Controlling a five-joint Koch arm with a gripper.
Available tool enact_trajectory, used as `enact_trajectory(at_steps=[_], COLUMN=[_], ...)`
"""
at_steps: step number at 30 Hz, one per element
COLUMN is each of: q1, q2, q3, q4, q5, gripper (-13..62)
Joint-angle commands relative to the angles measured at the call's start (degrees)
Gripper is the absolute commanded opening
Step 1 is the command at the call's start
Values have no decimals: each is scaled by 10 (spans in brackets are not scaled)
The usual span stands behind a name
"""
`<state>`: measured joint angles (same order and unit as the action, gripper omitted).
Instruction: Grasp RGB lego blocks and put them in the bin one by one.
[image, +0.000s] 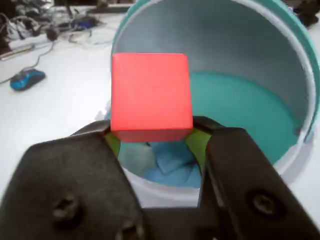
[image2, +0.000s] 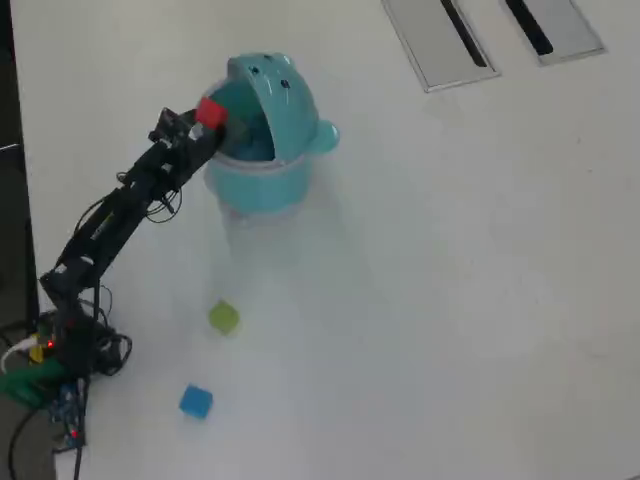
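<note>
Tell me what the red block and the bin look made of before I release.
Red block: likely hard plastic, matte, with flat even faces and crisp edges; painted wood can't be ruled out. Bin: looks like moulded plastic, smooth with a faint sheen and a thin, even rim. The end effector grips the block above it.

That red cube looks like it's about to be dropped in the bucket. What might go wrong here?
1. The pincer grips only the lower edge of the small red cube, so it might slip early.
2. In the overhead view the cube hangs near the rim of the light teal round plastic bucket; released there, it might bounce out onto the white table.
</note>
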<state>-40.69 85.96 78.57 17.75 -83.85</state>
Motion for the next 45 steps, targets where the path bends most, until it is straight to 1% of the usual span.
enact_trajectory(at_steps=[1, 7, 10, 14, 15, 16, 17, 23, 29, 45], q1=[-1, 24, 40, 47, 47, 48, 47, 43, 59, 186], q2=[6, -76, -98, -105, -105, -104, -103, -63, 4, 214], q3=[-80, -160, -187, -184, -184, -180, -179, -170, -118, 150], q4=[-7, -18, -23, -25, -25, -25, -25, 1, 1, 2], q5=[2, 8, 6, -12, -31, -75, -99, -102, -102, -93], gripper=[102, 102, 106, 215, 259, 342, 350, 345, 345, 337])
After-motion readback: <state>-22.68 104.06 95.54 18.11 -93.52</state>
